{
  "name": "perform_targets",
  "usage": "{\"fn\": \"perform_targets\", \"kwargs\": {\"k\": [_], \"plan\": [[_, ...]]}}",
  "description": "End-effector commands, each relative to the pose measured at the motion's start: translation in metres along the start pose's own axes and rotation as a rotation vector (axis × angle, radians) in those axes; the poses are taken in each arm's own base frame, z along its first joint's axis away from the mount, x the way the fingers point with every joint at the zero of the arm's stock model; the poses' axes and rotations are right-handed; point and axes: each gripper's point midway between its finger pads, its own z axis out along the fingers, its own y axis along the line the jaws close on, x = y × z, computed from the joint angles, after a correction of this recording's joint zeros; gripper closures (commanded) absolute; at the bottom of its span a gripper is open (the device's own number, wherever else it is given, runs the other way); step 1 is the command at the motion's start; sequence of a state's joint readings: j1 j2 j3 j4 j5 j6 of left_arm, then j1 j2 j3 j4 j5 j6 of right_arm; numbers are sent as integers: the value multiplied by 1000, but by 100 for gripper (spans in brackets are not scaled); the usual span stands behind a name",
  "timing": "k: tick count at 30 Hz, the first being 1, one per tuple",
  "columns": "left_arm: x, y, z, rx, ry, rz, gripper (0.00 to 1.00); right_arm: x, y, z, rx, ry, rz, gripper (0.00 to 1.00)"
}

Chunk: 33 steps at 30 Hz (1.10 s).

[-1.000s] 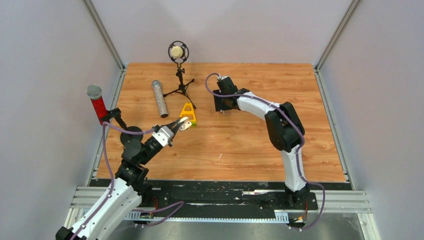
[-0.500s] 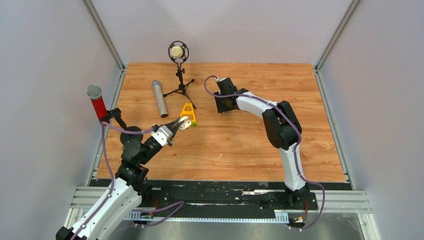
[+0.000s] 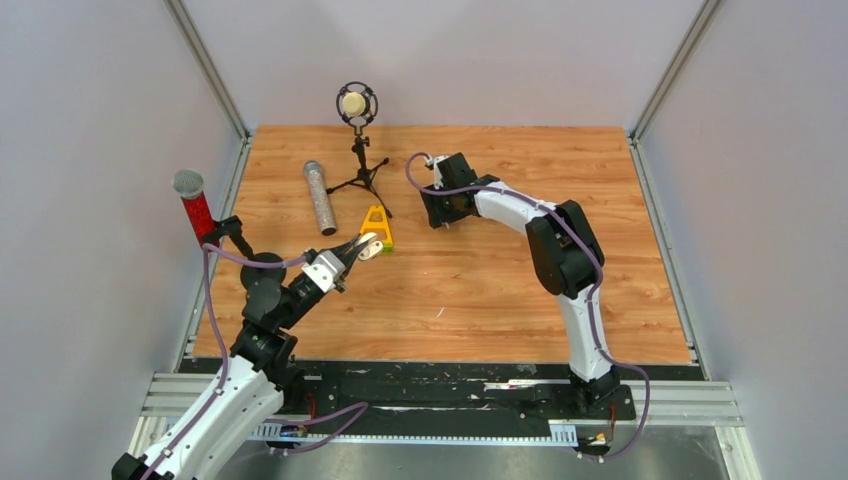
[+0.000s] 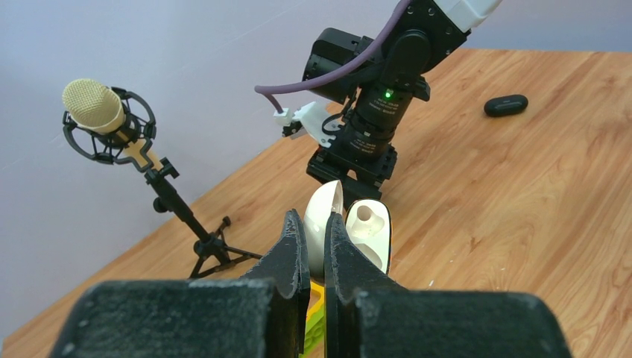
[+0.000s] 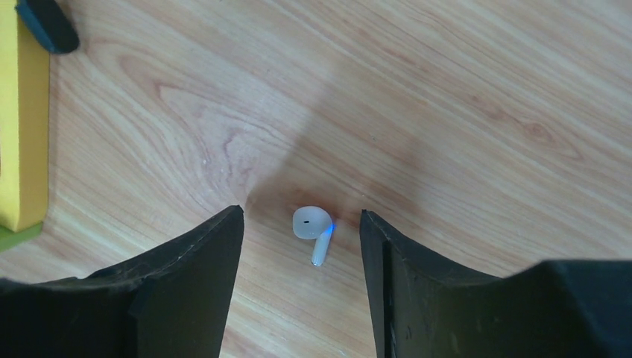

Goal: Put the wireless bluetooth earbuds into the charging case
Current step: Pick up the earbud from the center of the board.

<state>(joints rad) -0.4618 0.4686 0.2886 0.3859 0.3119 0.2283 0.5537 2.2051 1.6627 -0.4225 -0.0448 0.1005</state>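
Wood tabletop (image 3: 480, 280), L pincer (image 4: 313, 218) tight on open charging case (image 4: 370, 224), R pincer (image 5: 302, 215) wide astride lone earbud (image 5: 313, 224)

Robotics lab test cell: a left arm (image 3: 270, 310) and right arm (image 3: 565, 250) bolted to a black base plate (image 3: 450, 385) at 6 o'clock of a wood-grain surface (image 3: 480, 290), enclosed by grey panels (image 3: 100, 150) on aluminium framing (image 3: 205, 65), a tripod microphone (image 3: 356, 105) at 11 o'clock.

Left tool (image 4: 313, 222) seemingly clamped, right (image 5: 299, 216) spread.
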Motion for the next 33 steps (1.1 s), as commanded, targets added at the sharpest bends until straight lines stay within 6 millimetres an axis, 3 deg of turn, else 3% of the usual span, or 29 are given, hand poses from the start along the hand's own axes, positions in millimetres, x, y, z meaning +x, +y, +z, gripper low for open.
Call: {"fn": "perform_targets", "kwargs": {"k": [1,8,18,27,33], "plan": [[-9,3,1,-13,-37,-6,100,-19,11,-18,-95,-50,-215,42],[-9,3,1,-9,-36,-4,100,1,3,-7,-119,22,-378,49],[-8,3,1,-8,-34,-4,100,0,-2,-8,-157,36,-392,54],[-9,3,1,-6,-35,-5,100,-5,5,4,-195,28,-387,55],[-9,4,1,-9,-33,-7,100,-6,2,3,-185,28,-394,61]]}}
